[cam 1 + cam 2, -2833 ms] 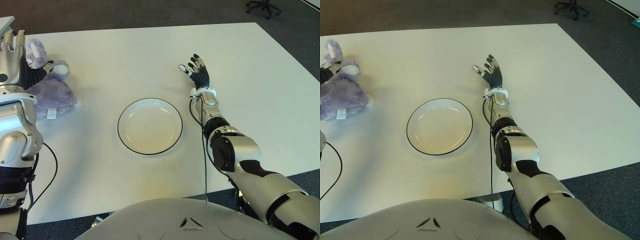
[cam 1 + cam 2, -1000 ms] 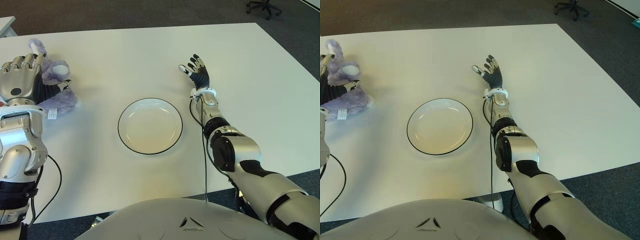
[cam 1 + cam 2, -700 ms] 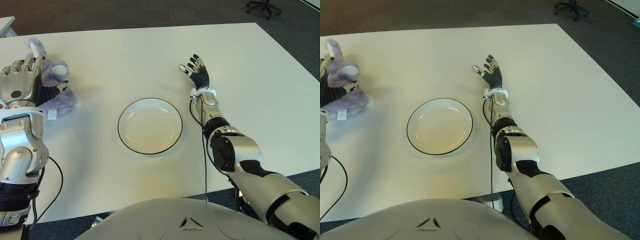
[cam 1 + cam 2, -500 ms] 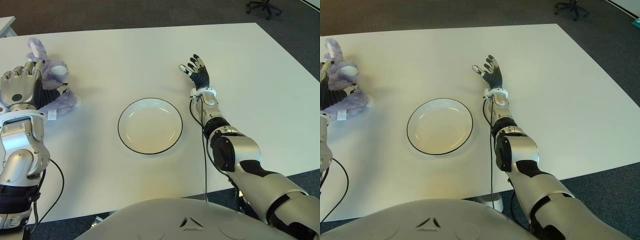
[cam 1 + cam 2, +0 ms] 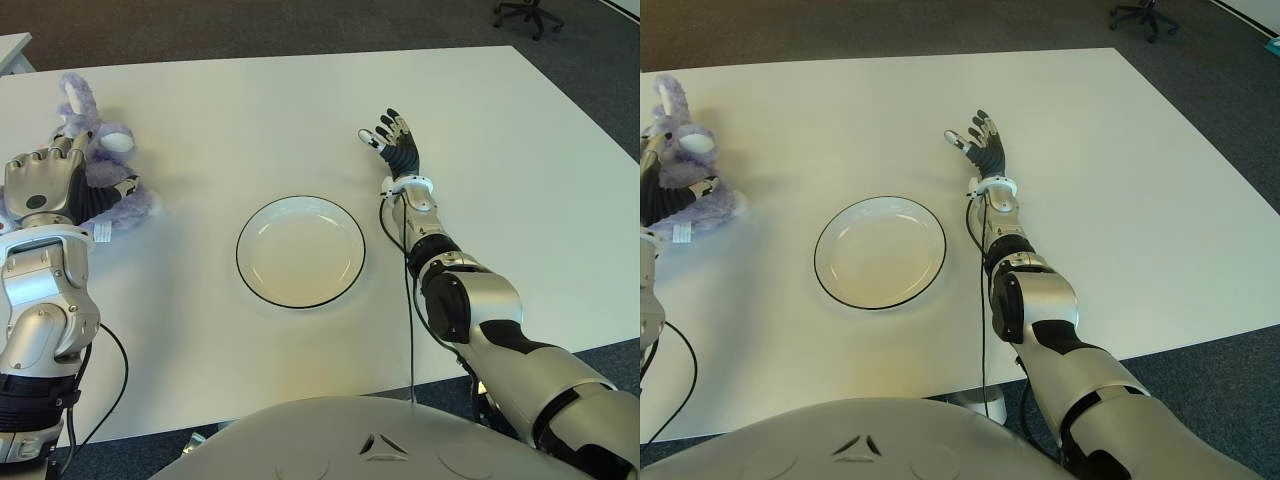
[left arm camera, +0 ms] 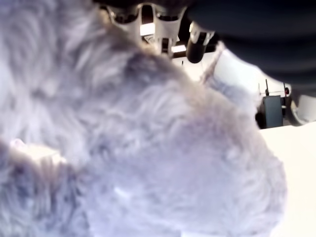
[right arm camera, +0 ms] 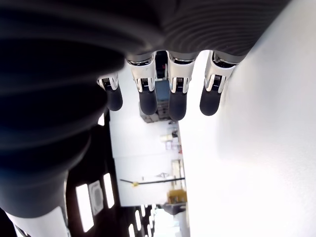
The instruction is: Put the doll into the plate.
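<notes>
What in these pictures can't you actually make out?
- Doll's lower body: hidden behind the left robot hand in the eye views.
- Left robot hand's fingers: purple fur fills the left wrist view.
- Right robot hand beyond the plate: whether it touches the table is unclear.

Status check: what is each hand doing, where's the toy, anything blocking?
Left hand gripping fluffy purple doll. Right hand open, idle. White black-rimmed plate unobstructed.
</notes>
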Robot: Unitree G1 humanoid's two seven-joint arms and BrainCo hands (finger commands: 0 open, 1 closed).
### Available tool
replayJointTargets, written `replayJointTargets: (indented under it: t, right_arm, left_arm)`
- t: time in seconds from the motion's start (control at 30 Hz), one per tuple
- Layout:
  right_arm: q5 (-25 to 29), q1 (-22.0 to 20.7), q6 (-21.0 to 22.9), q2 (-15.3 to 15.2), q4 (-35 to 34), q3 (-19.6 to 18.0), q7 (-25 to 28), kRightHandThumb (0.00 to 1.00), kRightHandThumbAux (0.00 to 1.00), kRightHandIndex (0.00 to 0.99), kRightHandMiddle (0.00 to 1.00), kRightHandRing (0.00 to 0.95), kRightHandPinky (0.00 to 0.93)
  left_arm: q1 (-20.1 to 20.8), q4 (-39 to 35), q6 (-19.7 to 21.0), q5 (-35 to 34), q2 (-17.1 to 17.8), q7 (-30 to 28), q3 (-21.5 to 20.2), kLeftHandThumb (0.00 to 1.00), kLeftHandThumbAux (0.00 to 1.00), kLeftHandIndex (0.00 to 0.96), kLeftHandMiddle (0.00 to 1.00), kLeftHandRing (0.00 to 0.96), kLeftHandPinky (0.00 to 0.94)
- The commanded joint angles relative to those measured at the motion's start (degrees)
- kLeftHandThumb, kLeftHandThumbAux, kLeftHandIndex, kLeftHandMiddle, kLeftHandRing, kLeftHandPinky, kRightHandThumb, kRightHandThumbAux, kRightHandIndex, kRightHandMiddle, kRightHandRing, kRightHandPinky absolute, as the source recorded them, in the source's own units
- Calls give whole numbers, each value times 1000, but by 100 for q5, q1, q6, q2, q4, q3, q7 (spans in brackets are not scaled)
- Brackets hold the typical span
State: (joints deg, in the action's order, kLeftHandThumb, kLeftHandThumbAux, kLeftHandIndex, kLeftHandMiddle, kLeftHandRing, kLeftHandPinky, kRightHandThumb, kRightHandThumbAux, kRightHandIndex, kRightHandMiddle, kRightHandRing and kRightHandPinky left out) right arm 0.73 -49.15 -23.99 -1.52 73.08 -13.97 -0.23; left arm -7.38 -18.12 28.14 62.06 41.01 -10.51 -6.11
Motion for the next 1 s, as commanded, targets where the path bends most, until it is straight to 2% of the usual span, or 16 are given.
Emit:
replayJointTargets:
  t: [0.03,0.13,0.23,0.37,0.53,0.8,0.9,1.0]
  right_arm:
    - [18,421,458,13,326,-25,-19,67,746,41,88,87,97]
    - [3,418,459,2,328,-13,-28,59,744,42,83,81,91]
    - [-7,411,468,-10,330,-5,-36,53,740,44,80,77,88]
    - [4,396,495,-35,334,-18,-24,62,740,45,74,72,87]
    - [38,385,495,-46,334,-52,-9,74,742,45,74,73,96]
    - [65,371,506,-51,334,-89,-5,87,741,47,79,78,98]
    - [76,362,519,-60,334,-102,5,96,744,46,78,75,98]
    - [95,355,519,-65,334,-126,22,100,746,46,79,77,102]
  left_arm:
    - [-86,-4,67,66,-36,-272,40,204,270,23,266,411,501]
    - [-96,-35,91,56,-42,-383,47,198,270,16,262,404,477]
    - [-92,-51,110,40,-72,-431,45,201,270,10,249,406,520]
    - [-96,-28,134,-33,-149,-467,56,193,259,8,216,343,397]
    - [-59,6,208,-48,-195,-572,73,196,249,5,173,262,308]
    - [-14,28,306,-29,-236,-700,87,219,252,2,174,261,316]
    - [17,57,358,-10,-236,-765,115,235,261,1,173,273,378]
    - [86,178,375,-21,-215,-785,146,239,263,2,184,289,395]
